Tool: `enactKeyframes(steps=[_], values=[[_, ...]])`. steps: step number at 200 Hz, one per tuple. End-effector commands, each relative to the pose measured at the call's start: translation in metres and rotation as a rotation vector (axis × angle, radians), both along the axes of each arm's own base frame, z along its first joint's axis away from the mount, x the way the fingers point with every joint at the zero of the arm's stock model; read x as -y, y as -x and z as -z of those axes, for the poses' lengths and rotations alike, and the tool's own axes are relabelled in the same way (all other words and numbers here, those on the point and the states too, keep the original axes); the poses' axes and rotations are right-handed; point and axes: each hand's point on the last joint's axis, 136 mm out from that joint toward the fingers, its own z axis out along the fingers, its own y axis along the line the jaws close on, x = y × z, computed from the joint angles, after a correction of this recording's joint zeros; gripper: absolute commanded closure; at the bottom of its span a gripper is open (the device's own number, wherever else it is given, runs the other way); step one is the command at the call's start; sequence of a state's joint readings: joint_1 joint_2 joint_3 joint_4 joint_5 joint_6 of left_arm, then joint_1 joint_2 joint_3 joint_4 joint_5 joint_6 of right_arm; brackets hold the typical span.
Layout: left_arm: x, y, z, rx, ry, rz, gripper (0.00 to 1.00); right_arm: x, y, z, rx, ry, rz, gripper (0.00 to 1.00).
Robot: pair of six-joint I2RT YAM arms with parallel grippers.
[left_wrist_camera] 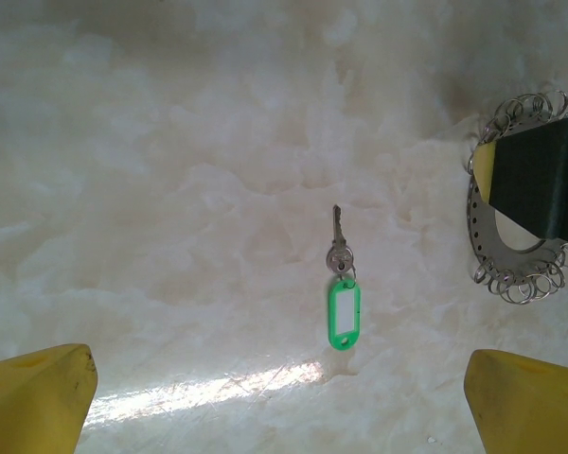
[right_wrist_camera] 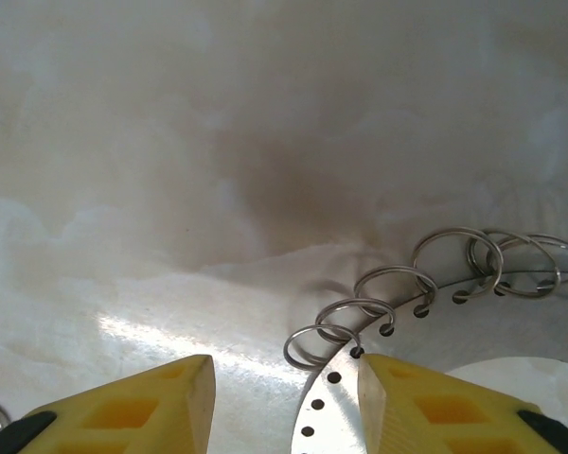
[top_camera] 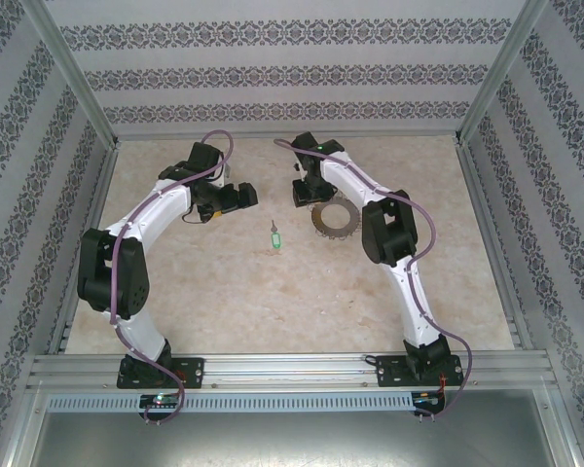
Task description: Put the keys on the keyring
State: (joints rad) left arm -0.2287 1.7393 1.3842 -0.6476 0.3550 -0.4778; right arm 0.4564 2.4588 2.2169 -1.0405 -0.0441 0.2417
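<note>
Right gripper (right_wrist_camera: pixel 284 371) stands part-open astride the rim of the keyring (right_wrist_camera: pixel 324 402) — a flat grey perforated plate fringed with wire split rings (right_wrist_camera: pixel 454 253), detail the overhead view blurs. Left gripper (left_wrist_camera: pixel 279 359) gapes wide; ahead between its fingers lies the silvery key (left_wrist_camera: pixel 338 238) with green tag (left_wrist_camera: pixel 343 315) on marbled tabletop (left_wrist_camera: pixel 170 189) — farther right, the other arm's finger covers the keyring's hole.

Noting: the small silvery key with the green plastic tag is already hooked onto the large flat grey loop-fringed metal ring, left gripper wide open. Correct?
No. The small silvery green-tagged key lies loose on the table, apart from the flat grey loop-fringed metal ring, as the left wrist view shows. The left gripper is wide open.
</note>
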Motion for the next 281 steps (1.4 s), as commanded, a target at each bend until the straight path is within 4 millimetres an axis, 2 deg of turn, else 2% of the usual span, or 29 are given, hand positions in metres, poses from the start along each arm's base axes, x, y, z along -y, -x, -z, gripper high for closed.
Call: enactKeyframes(steps=[1, 79, 225, 281], values=[[-0.005, 0.01, 0.007, -0.031, -0.028, 0.009, 0.0, 0.005, 0.008, 0.008, -0.032, 0.061, -0.012, 0.56], [-0.005, 0.016, 0.008, -0.036, -0.02, -0.003, 0.0, 0.003, 0.007, 0.018, -0.033, 0.091, -0.036, 0.58], [-0.011, 0.025, -0.001, -0.022, -0.043, 0.002, 0.0, 0.003, 0.01, 0.026, -0.029, 0.136, -0.04, 0.81], [-0.011, 0.026, -0.002, -0.022, -0.047, 0.01, 0.0, -0.007, 0.013, 0.024, -0.021, 0.126, -0.065, 0.87]])
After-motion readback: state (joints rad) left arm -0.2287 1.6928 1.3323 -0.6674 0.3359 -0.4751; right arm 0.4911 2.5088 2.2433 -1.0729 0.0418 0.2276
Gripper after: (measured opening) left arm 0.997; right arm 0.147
